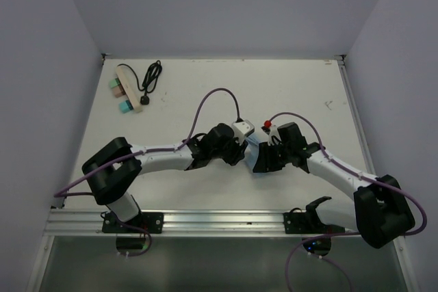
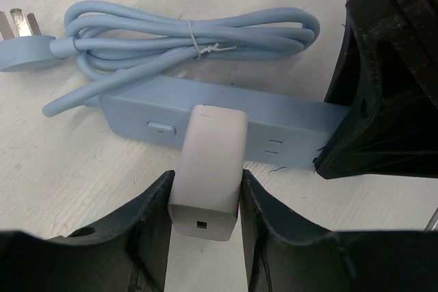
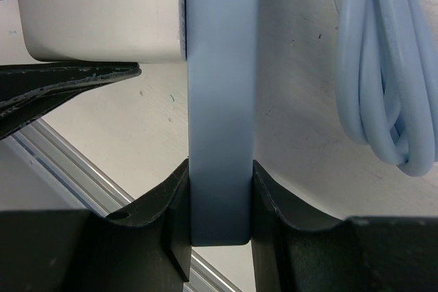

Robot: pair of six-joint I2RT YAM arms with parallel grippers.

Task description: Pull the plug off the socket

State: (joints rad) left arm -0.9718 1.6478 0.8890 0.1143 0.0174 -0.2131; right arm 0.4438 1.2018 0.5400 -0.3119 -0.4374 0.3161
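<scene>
Left gripper (image 2: 206,186) clamps the rigid, smooth plug (image 2: 209,148) on its flat sides; right gripper (image 3: 219,179) grips the light socket strip (image 3: 219,66). Slippage possible.

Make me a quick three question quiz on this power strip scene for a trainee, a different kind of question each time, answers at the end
1. True or false: the white plug is out of the blue power strip.
2. Multiple choice: what is the right gripper clamped on? A) the blue power strip, B) the white plug, C) nothing.
3. Fill in the blank: the fingers of the left gripper sit on either side of the ___.

Key: 1 false, the plug is seated in the strip; 2 A, it grips one end; 3 white plug.
</scene>
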